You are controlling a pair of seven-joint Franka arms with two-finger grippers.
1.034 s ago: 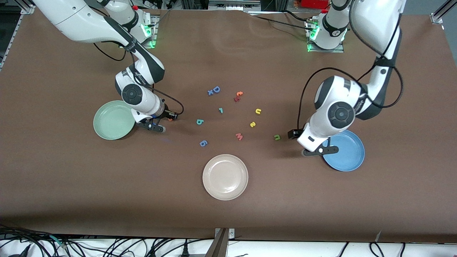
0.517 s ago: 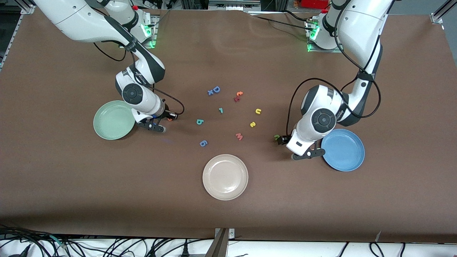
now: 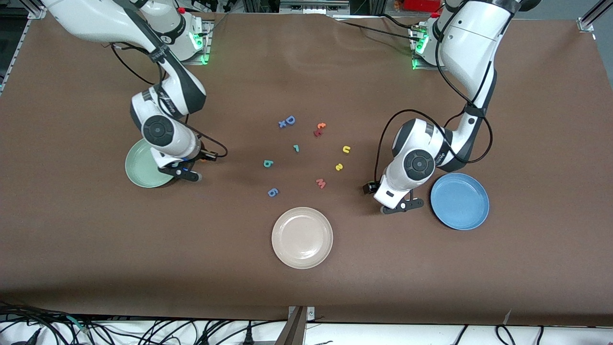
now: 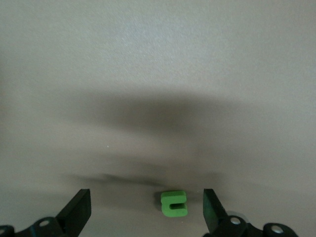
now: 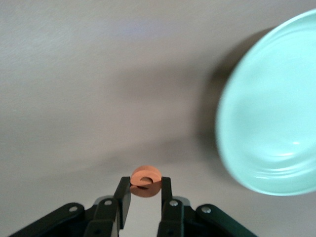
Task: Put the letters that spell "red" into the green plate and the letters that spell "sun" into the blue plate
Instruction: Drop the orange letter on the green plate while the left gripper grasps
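My right claw (image 5: 143,195) pinched the light, squashy orange e (image 5: 145,180) by its sides; left claw (image 4: 147,210) gaped wide around the green n (image 4: 173,203).

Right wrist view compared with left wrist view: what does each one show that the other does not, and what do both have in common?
Only the right wrist view shows the orange e, pinched in the shut right pincer, with the green plate close by. Only the left wrist view shows the olive-green n, lying on the table between the fingers of the open left pincer. Both show the bare brown table and a pincer around one small letter.
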